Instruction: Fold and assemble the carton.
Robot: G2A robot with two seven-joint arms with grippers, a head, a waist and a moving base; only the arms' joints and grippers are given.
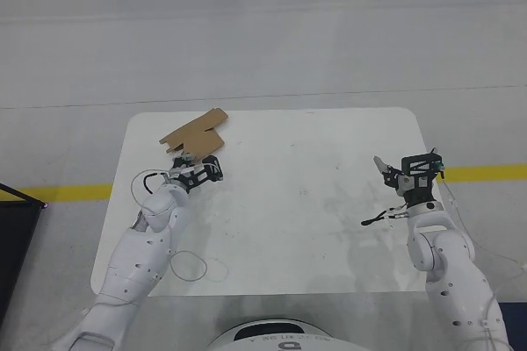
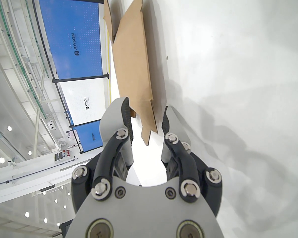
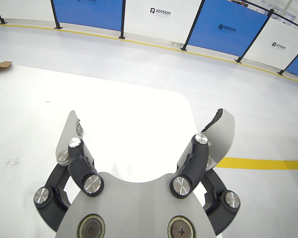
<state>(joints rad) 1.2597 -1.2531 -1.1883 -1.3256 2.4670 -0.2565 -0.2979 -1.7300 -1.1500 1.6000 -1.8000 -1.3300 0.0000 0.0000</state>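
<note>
Brown cardboard, the carton (image 1: 195,132), is lying flat and unfolded at the far left corner of the white desk (image 1: 316,219) in the top view, with one corner reaching the desk's far edge. The left claw (image 1: 193,165) is sitting just beside the carton's near edge and pointing at it. The right claw (image 1: 408,161) is hovering well apart from the carton, near the desk's right edge, with its fingers spread wide.

In the left wrist view, the left claw (image 2: 146,115) is standing with its fingers (image 2: 125,115) apart, and a notched corner of the carton (image 2: 131,58) is lying between them. Whether either pad is touching the cardboard I cannot tell. The carton is casting a shadow on the desk (image 2: 226,50) alongside it.

In the right wrist view, the right claw (image 3: 146,115) is gaping, its fingers (image 3: 219,125) splayed wide over a rounded corner of the desk (image 3: 114,95). A corner of the carton (image 3: 0,65) is showing at the desk's far edge, well away from this claw
</note>
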